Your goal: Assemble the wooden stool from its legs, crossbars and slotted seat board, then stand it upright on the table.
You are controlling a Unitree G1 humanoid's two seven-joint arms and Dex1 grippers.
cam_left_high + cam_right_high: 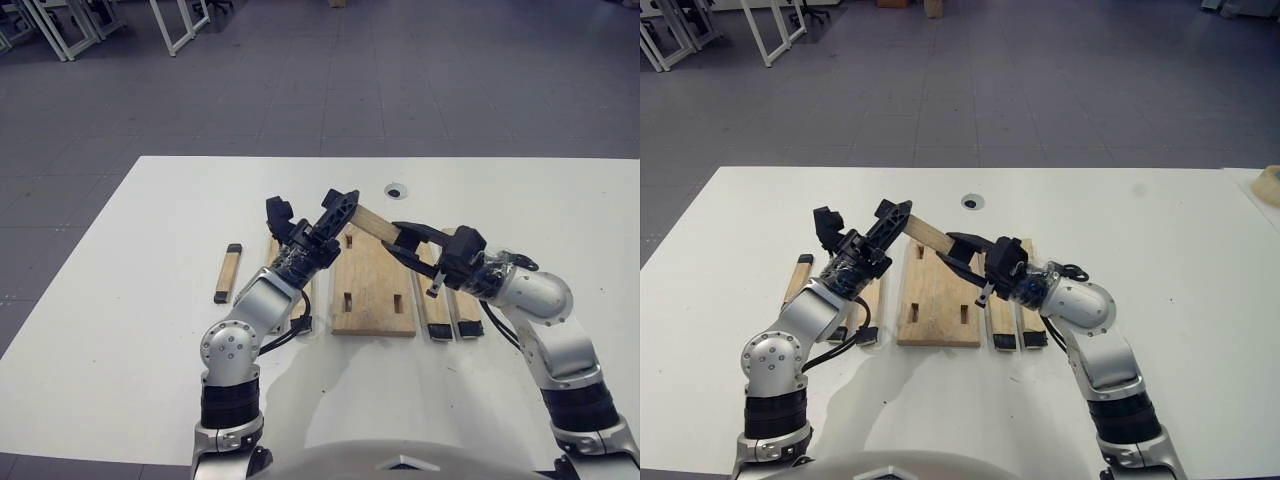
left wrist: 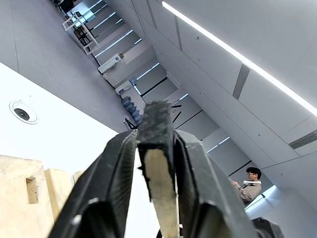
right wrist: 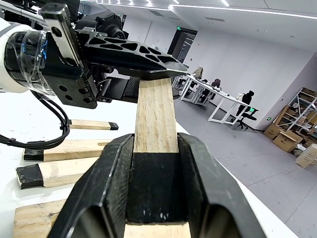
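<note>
Above the pale slotted wooden seat board (image 1: 372, 300) on the white tabletop (image 1: 120, 300), one light wooden leg with black-capped ends (image 1: 375, 222) is clamped at either end by the jaws of left gripper (image 1: 342, 205) and right gripper (image 1: 400, 238). One end should be squared over a slot before lowering.

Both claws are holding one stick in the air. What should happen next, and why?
Probably the right gripper opens: it and the left gripper both clamp one leg above the seat board, and the left alone could then lower it to a slot.
</note>
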